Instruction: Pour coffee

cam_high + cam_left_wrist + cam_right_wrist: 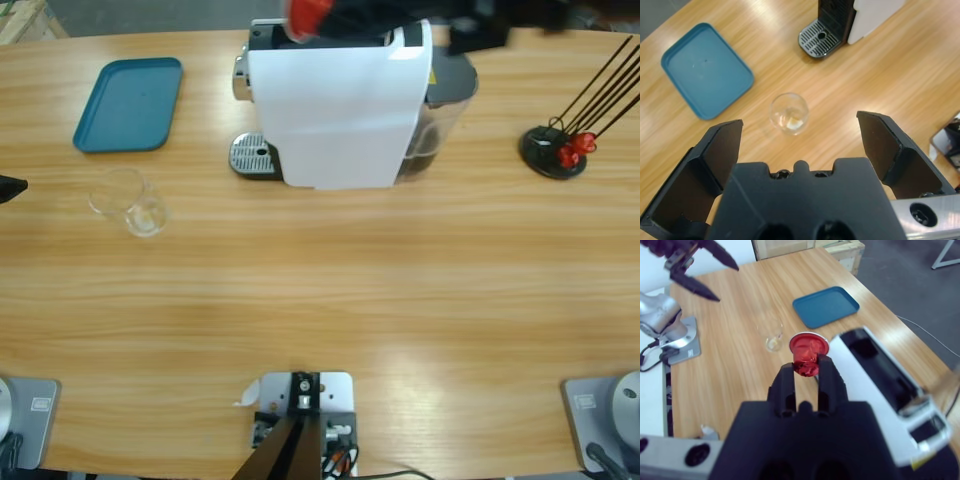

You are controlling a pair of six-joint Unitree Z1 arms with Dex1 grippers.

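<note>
A clear empty glass (pixel 130 200) stands on the table left of the white coffee machine (pixel 340 110); the coffee is out of view. My left gripper (pixel 799 126) hangs open above the glass (pixel 789 114), its jaws spread wide; in the high view only its black tip (pixel 10 187) shows at the left edge. My right gripper (pixel 807 371) is shut on a red capsule (pixel 808 351), held over the machine's top beside its open slot (pixel 875 365). The high view has that capsule (pixel 310 14) at the machine's back edge.
A teal tray (pixel 128 104) lies at the back left. The machine's drip grate (pixel 252 155) sticks out on its left side. A black wire capsule stand (pixel 555 150) with red capsules sits at the back right. Bare wood spans the table's front half.
</note>
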